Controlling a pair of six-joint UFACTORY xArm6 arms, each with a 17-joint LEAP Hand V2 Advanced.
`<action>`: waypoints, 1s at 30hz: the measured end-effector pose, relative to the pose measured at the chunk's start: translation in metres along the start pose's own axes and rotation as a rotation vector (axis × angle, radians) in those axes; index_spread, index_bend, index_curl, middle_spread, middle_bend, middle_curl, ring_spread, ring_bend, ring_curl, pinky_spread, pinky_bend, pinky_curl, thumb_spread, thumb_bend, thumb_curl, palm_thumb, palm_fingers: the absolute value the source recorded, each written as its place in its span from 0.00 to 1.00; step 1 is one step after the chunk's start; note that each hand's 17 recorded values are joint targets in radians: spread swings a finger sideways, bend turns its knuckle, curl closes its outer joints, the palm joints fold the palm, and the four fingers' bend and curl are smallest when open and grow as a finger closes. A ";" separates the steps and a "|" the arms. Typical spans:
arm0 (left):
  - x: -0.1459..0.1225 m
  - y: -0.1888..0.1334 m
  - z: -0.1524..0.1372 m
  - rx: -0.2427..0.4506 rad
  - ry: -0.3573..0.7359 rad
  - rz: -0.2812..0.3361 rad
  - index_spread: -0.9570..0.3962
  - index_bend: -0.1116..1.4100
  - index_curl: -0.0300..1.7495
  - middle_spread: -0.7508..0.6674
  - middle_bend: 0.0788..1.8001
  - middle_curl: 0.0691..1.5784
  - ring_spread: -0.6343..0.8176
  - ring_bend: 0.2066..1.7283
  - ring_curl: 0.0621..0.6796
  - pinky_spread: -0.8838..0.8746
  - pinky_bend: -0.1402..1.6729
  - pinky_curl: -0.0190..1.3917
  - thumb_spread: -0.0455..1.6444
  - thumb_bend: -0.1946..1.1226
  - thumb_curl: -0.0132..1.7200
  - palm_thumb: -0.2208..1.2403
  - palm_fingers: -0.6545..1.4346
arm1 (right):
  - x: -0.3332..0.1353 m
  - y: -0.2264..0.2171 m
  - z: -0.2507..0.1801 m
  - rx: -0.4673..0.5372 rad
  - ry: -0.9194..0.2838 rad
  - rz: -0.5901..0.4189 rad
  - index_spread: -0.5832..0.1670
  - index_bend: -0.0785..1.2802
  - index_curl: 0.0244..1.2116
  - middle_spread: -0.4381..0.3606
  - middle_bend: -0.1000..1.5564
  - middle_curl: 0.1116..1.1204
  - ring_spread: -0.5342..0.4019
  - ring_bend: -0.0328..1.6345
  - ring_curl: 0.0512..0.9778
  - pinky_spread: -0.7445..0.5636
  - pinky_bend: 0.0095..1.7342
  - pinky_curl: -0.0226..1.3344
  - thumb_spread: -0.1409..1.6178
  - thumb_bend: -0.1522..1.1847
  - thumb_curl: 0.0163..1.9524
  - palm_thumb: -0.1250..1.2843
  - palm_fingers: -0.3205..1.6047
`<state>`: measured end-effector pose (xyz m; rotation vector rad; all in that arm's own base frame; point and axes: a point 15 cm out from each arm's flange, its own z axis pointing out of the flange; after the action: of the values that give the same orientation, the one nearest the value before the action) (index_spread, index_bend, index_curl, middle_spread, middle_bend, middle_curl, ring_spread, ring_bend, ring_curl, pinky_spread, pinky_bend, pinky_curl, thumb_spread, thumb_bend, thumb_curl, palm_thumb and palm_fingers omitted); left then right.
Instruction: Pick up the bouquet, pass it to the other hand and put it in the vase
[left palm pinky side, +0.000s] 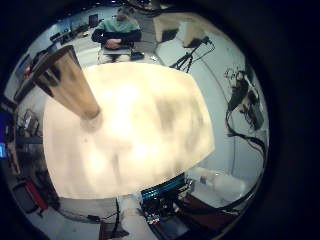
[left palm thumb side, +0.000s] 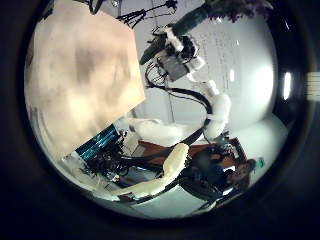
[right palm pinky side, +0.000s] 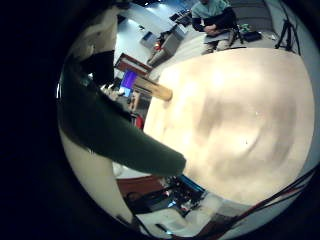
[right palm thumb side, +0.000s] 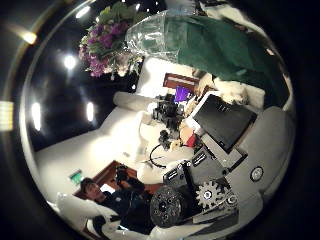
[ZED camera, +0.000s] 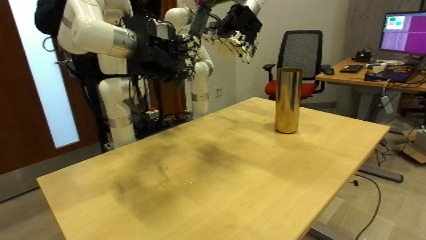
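Note:
The bouquet (right palm thumb side: 105, 45) has purple and pink flowers and a dark green wrap (right palm pinky side: 110, 130). It lies close against my right hand (right palm thumb side: 215, 160), whose fingers curl round the wrap. The left thumb side palm view shows that right hand (left palm thumb side: 178, 55) raised in the air with the flowers (left palm thumb side: 235, 10) sticking out beyond it. The tall gold vase (ZED camera: 286, 99) stands upright near the table's far edge and also shows in the palm views (left palm pinky side: 72, 80) (right palm pinky side: 150, 88). In the outside view a dark hand (ZED camera: 242, 24) hangs high above the table; it is my left hand. My left hand's fingers are open and empty.
The wooden table (ZED camera: 226, 170) carries only the vase. Behind it stand a black office chair (ZED camera: 304, 55) and a desk with a monitor (ZED camera: 400, 30).

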<state>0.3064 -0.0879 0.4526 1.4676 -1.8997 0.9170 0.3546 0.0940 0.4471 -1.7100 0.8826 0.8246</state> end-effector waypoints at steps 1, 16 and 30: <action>0.006 -0.004 -0.001 0.014 0.034 0.004 0.91 0.18 0.19 0.82 0.08 0.17 0.80 0.17 0.26 0.79 0.18 0.23 0.46 0.12 0.20 0.26 0.37 | -0.002 0.003 0.007 -0.009 -0.016 -0.005 0.49 0.89 0.72 0.40 0.88 0.59 0.38 0.88 0.60 0.41 0.70 0.62 0.19 0.10 0.47 0.92 0.76; 0.053 -0.009 0.000 -0.009 0.267 0.041 0.92 0.17 0.17 0.84 0.07 0.17 0.79 0.21 0.27 0.78 0.20 0.24 0.46 0.12 0.20 0.27 0.36 | -0.039 0.017 0.081 -0.170 -0.098 -0.062 0.50 0.90 0.71 0.41 0.88 0.60 0.37 0.88 0.61 0.40 0.66 0.70 0.18 0.10 0.47 0.92 0.75; 0.077 -0.007 0.012 -0.078 0.401 0.043 0.93 0.17 0.17 0.85 0.11 0.18 0.81 0.24 0.25 0.78 0.20 0.24 0.46 0.12 0.20 0.29 0.38 | -0.044 0.018 0.118 -0.227 -0.096 -0.074 0.51 0.91 0.71 0.41 0.87 0.61 0.37 0.88 0.61 0.39 0.63 0.77 0.17 0.10 0.47 0.92 0.75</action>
<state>0.2941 -0.1434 0.5058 1.1026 -1.6541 1.0544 0.3030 0.2106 0.4442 -1.8706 0.6774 0.9784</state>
